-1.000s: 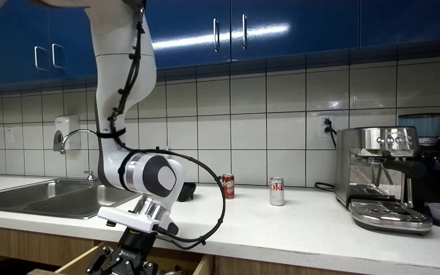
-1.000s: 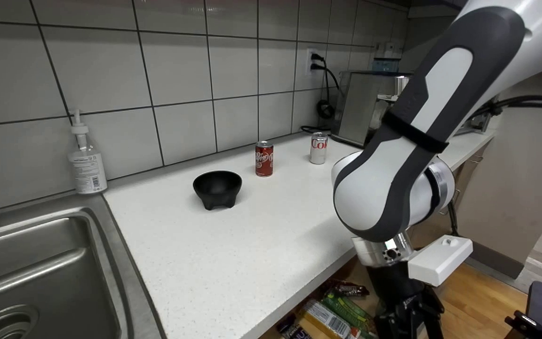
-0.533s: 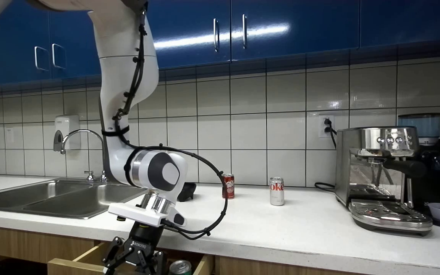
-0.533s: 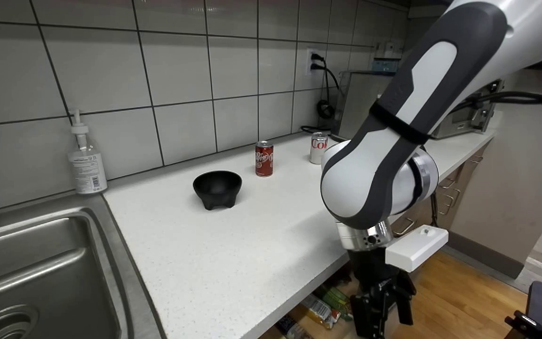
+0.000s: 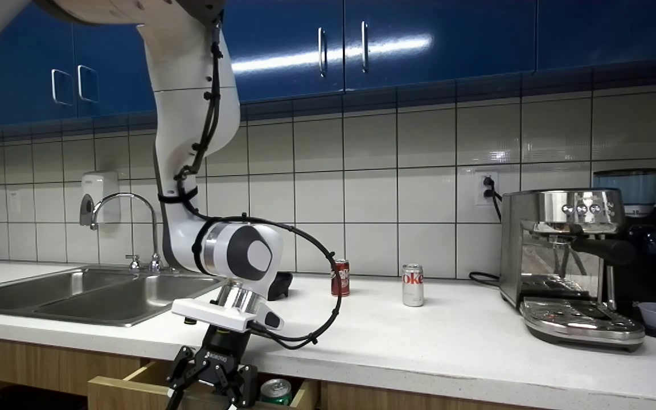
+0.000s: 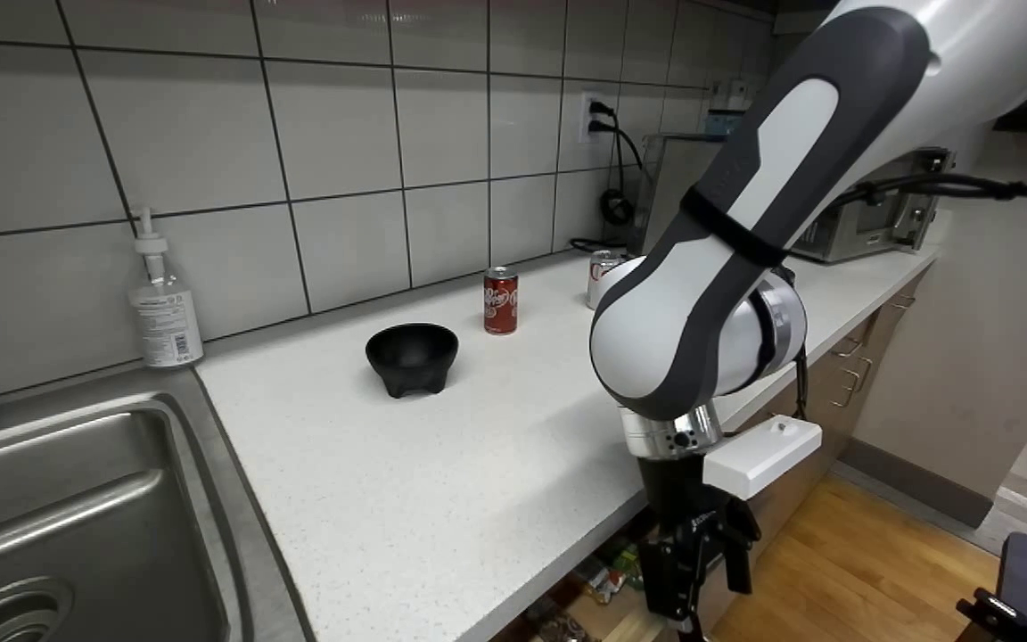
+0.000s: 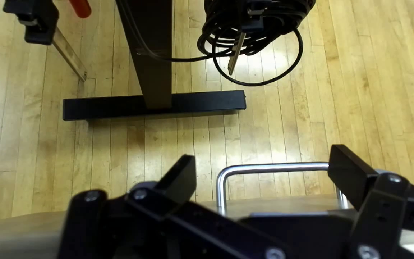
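Observation:
My gripper (image 5: 208, 394) is at the front of a partly open wooden drawer (image 5: 113, 392) under the counter. In the wrist view its fingers (image 7: 182, 176) stand wide apart. A silver drawer handle (image 7: 275, 167) shows in the gap between them; the right finger covers one corner of it. Whether the gripper touches the handle or the drawer front, I cannot tell. A silver-topped green can (image 5: 276, 392) stands in the drawer, right of the gripper. Colourful snack packets (image 6: 601, 580) lie inside too, partly hidden by the counter edge.
On the white counter (image 5: 447, 353) stand a red can (image 6: 501, 301), a silver can (image 5: 413, 286), a black bowl (image 6: 412, 357) and an espresso machine (image 5: 561, 267). A sink (image 5: 106, 293) lies left. Below are a black stand foot (image 7: 199, 102) and coiled cable (image 7: 257, 32).
The drawer has slid inward toward the counter, and the gripper has moved with it. The green can has come into view beside the gripper. The fingers have stayed open.

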You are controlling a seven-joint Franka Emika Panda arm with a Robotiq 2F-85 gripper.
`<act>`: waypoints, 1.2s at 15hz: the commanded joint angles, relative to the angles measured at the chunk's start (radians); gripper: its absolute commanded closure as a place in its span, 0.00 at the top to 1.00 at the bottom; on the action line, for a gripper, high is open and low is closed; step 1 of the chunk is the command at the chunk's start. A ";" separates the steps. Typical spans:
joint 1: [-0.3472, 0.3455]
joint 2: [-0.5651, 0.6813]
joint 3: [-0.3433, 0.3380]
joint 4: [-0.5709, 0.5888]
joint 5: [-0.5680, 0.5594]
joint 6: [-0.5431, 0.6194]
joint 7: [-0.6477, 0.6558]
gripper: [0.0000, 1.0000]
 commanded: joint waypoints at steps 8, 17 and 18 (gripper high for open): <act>-0.023 0.105 0.021 0.125 -0.013 0.108 -0.013 1.00; -0.025 0.112 0.026 0.156 -0.011 0.134 -0.013 1.00; -0.025 0.111 0.026 0.156 -0.011 0.134 -0.013 1.00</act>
